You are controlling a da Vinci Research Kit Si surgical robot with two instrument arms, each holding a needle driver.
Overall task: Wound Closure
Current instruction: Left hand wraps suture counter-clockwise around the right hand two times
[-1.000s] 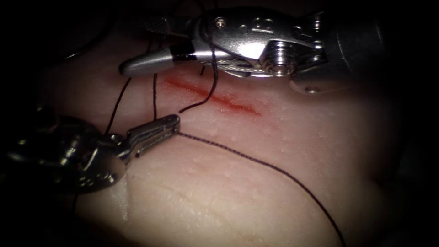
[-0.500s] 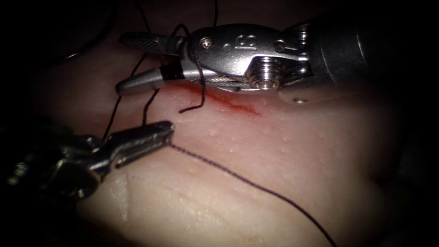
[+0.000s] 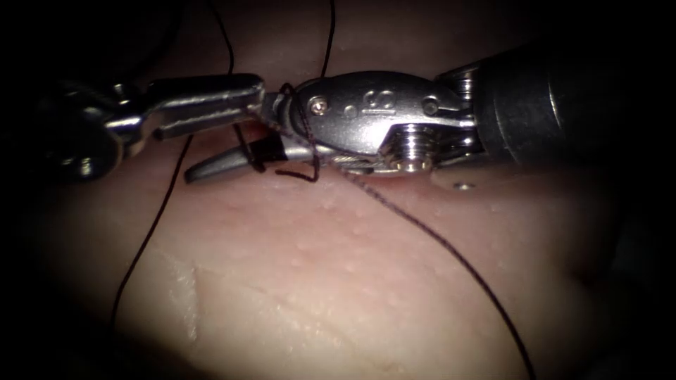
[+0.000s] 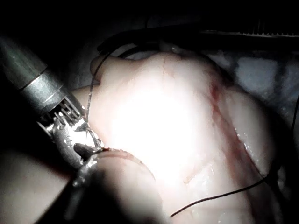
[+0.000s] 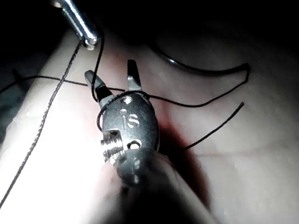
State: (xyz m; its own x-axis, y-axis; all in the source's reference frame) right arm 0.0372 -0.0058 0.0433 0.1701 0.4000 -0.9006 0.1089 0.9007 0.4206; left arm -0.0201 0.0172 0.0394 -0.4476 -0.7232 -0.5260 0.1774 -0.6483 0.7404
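The left tool (image 3: pixel 243 98) had travelled up across the tissue (image 3: pixel 338 281) from its lower left area toward the far edge within that second, and its tip now sat against the right tool (image 3: pixel 232 144), just above that tool's lower jaw. Its jaws were closed on the thread (image 3: pixel 451 253), which ran in a loose curve from the tip over the right tool's body and down toward the tissue's near right edge. The right tool had its jaws spread apart and gripped nothing; thread was wound around its neck (image 5: pixel 100 116). To my eye that made a loop carried round the open tool, though no knot was tight yet. A short free end of thread (image 3: pixel 296 173) lay beneath it, over the cut. In the right wrist view a dark curve (image 5: pixel 201 70) beyond the jaws may have been the needle, lying loose on the tissue; I couldn't be sure. The tissue was pale and moist, the room around it dark.
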